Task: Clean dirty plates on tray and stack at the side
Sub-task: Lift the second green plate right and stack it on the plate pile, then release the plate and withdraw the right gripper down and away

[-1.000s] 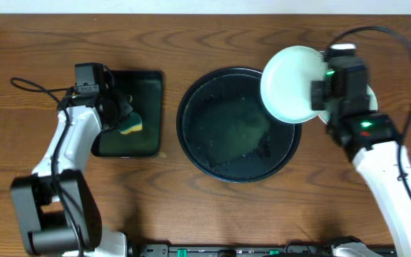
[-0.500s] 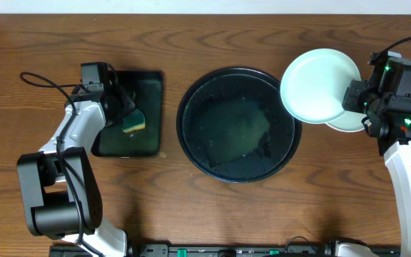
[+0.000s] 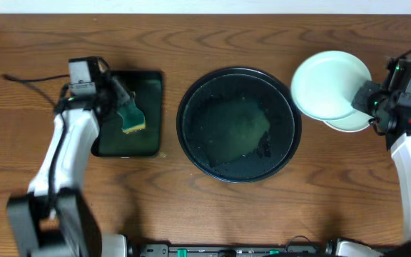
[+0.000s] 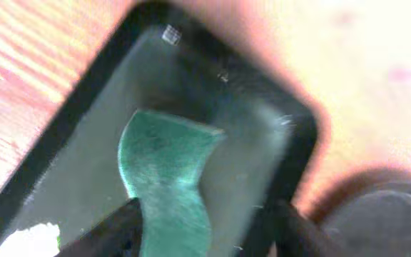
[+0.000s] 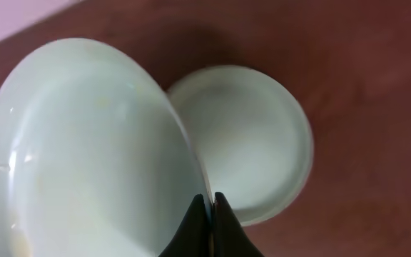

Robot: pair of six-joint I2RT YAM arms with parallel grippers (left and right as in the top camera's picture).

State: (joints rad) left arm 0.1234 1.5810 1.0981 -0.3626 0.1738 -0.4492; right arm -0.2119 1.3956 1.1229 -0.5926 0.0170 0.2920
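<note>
Mint plate (image 5: 84, 157) held by its rim in right gripper (image 5: 210, 210).

left arm (image 3: 66, 146): white links, black joints, black cable; right arm (image 3: 407, 153): white, green lights; fingers (image 5: 193, 227): black

Overhead looks straight down; close wrist views share its sponge (image 3: 130, 120), seemingly, and plate (image 3: 330, 84).

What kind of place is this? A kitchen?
Probably a robot practice bench, not a kitchen: robot arms at a wooden table, one open above a sponge, one holding a plate beside a black tray.
</note>
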